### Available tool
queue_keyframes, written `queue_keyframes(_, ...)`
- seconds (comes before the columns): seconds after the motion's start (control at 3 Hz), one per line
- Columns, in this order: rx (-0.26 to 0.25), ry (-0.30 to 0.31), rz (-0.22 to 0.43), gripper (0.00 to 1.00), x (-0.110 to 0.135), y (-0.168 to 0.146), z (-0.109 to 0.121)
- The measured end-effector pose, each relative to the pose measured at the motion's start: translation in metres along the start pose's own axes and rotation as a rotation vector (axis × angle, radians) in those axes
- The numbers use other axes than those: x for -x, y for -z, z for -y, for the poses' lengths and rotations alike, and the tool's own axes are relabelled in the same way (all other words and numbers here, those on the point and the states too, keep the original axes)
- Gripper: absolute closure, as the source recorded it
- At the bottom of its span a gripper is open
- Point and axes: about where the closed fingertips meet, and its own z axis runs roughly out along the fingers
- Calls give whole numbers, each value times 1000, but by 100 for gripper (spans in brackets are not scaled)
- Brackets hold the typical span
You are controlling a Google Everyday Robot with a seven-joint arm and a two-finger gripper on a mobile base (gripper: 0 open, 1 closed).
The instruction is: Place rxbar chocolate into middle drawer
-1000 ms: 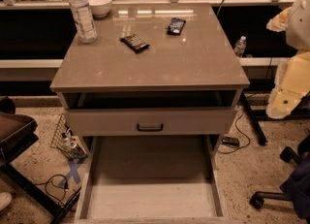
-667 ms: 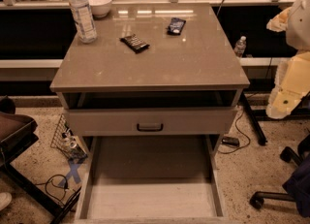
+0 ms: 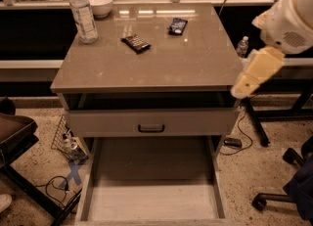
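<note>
Pale yellow, smooth and blocky, the gripper (image 3: 246, 84) hangs at the right of the frame, slanting down and to the left from a rounded white arm housing (image 3: 289, 22). Its tip sits just off the right edge of the cabinet top (image 3: 161, 66); whether it is spread or closed cannot be told from this angle, and nothing shows in its grasp.

On that glossy grey-brown top, in the upper middle of the frame, lies the rxbar chocolate (image 3: 136, 43), a small flat rectangle in a dark wrapper. Its long axis runs diagonally, from upper left to lower right. To its right, apart from it, lies a dark bluish glossy packet (image 3: 178, 25). A clear ribbed water bottle (image 3: 82, 14) stands upright at the top's far left corner, with a round white bowl (image 3: 100, 4) just behind it.

Below the top, a pale drawer front with a dark handle (image 3: 151, 128) sits closed. Beneath it, at the bottom of the frame, the middle drawer (image 3: 151, 201) is pulled far out: a wide shallow tray with matte, bare floor and low side walls. Speckled flooring (image 3: 249, 171) surrounds the cabinet.
</note>
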Motion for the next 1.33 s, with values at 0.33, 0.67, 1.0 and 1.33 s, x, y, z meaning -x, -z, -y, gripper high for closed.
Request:
queue_keyframes(0.33,-52,-147,135,0,6,-32,30)
queue_keyframes(0.67,-100,-236,277,0,15,-56,50)
queue_keyframes(1.0,-143,-281,419,0,30,-73,55)
queue_keyframes(1.33,-227,-294,499,0,46,-67,73)
